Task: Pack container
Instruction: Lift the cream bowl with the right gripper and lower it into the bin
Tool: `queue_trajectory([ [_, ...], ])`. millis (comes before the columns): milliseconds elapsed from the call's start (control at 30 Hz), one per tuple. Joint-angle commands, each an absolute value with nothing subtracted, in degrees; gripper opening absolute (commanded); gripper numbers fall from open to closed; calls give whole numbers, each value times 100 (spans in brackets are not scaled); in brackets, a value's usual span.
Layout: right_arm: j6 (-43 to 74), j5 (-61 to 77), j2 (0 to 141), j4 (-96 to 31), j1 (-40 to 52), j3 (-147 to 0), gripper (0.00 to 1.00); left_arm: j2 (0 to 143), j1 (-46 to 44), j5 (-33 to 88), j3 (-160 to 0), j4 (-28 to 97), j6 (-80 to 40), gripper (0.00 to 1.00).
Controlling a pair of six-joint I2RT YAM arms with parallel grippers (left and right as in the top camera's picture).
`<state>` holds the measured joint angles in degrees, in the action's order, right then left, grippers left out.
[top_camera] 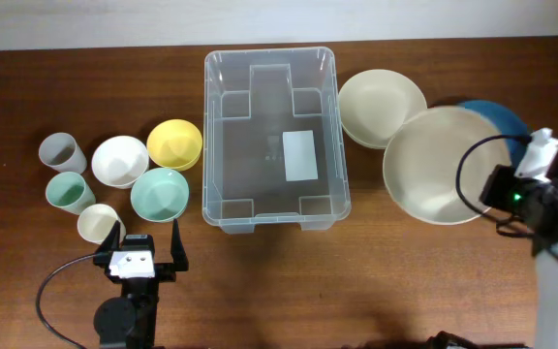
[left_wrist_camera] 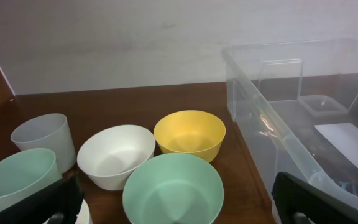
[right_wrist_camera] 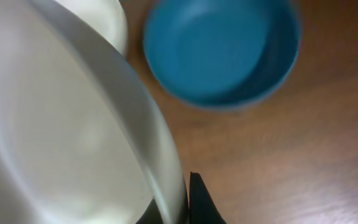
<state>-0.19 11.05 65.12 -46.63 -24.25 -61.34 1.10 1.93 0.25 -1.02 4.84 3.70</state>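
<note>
Brown wood table [top_camera: 376, 281]: L gripper [top_camera: 145, 233] sits low at near-left, level, jaws wide apart, gripping nothing, by 3 cups [top_camera: 61, 150] + 3 small bowls [top_camera: 119, 160]. Clear container [top_camera: 271, 55] stands centre. Rightward, 3 bigger bowls: cream bowl [top_camera: 381, 105], large cream bowl [top_camera: 434, 160], blue bowl [top_camera: 500, 114]. R gripper [right_wrist_camera: 182, 206], in from far right, is clamped on large cream bowl's rim.

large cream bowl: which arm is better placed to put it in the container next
Right. The right gripper has its jaws shut on the large cream bowl at its rim, beside the container. The left gripper sits open near the mint bowl, holding nothing.
</note>
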Motion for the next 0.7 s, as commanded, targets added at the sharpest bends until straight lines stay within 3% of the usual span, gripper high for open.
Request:
queue_trajectory([
  [0, 47, 1817, 5944, -4512, -2429, -6366, 4, 67, 176, 71, -58, 469, 462, 99],
  [100, 56, 2534, 5599, -4169, -2318, -6372, 4, 67, 176, 69, -58, 469, 462, 100],
  [333, 617, 2359, 5800, -3492, -1074, -6372, 4, 67, 176, 69, -58, 469, 462, 100],
  [667, 908, 425, 8027, -2707, 1811, -7719, 4, 67, 176, 69, -58, 469, 462, 100],
])
